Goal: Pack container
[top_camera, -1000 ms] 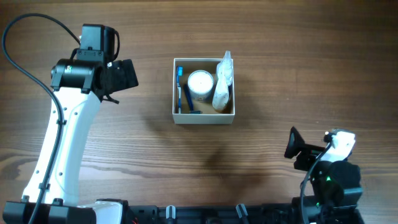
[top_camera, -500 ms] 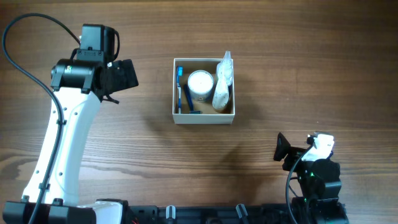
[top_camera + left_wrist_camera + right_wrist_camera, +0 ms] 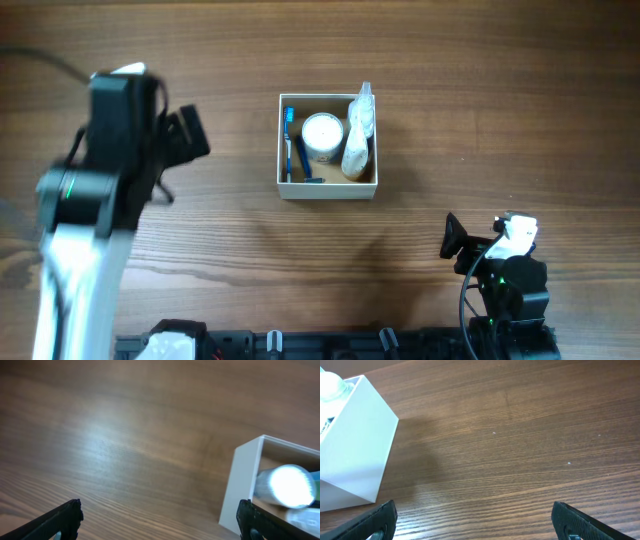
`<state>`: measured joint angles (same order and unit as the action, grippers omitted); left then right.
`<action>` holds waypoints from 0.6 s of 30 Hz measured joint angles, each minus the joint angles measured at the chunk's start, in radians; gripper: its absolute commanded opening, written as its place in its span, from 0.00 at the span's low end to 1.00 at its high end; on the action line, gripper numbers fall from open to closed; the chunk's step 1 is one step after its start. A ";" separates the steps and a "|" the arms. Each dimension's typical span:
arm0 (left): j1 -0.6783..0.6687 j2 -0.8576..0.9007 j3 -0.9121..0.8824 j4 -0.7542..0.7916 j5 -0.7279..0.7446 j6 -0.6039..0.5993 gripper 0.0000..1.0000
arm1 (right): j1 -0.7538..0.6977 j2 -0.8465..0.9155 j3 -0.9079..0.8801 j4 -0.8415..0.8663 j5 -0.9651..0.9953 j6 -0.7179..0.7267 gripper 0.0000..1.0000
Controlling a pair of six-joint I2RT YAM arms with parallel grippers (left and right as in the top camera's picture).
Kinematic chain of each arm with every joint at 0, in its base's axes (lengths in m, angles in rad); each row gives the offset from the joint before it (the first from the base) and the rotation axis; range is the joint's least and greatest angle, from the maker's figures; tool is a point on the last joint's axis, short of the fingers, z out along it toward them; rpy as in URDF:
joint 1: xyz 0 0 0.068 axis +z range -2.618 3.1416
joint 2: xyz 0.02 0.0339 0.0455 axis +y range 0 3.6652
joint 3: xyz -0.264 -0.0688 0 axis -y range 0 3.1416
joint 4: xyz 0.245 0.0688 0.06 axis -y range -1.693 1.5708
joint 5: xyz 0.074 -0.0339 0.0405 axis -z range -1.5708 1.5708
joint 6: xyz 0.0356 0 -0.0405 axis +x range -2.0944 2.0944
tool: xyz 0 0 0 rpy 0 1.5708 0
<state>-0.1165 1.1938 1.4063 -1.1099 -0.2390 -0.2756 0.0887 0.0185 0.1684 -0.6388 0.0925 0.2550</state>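
Note:
The container (image 3: pixel 327 190), a small square box with white walls and a brown inside, sits at the table's middle. It holds a blue toothbrush (image 3: pixel 291 145), a round white jar (image 3: pixel 322 135) and a white tube (image 3: pixel 358 132). My left gripper (image 3: pixel 192 135) is open and empty, left of the box; its arm is blurred by motion. In the left wrist view (image 3: pixel 160 521) the box wall (image 3: pixel 245 485) and jar (image 3: pixel 287 485) lie to the right. My right gripper (image 3: pixel 453 240) is open and empty, near the front right. In the right wrist view (image 3: pixel 475 521) the box wall (image 3: pixel 350 445) is at the far left.
The wooden table (image 3: pixel 470 80) surrounds the box. The arm bases and a black rail (image 3: pixel 330 345) line the front edge.
The left arm has swung toward the left and front and is now blurred. The right gripper shifted left a second ago and has been still since.

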 measured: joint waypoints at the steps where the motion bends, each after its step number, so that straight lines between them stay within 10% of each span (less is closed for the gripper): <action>1: 0.000 -0.087 -0.022 0.003 0.000 0.000 1.00 | 0.000 -0.001 0.000 0.001 -0.002 0.000 1.00; 9: 0.000 -0.606 -0.675 0.491 0.041 0.001 1.00 | 0.000 -0.005 -0.002 0.005 -0.006 0.000 1.00; 18: 0.060 -1.051 -1.126 0.546 0.110 -0.030 1.00 | 0.000 -0.006 -0.002 0.004 -0.006 0.000 1.00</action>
<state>-0.0566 0.1432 0.2806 -0.5640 -0.1291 -0.3054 0.0887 0.0128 0.1669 -0.6346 0.0860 0.2550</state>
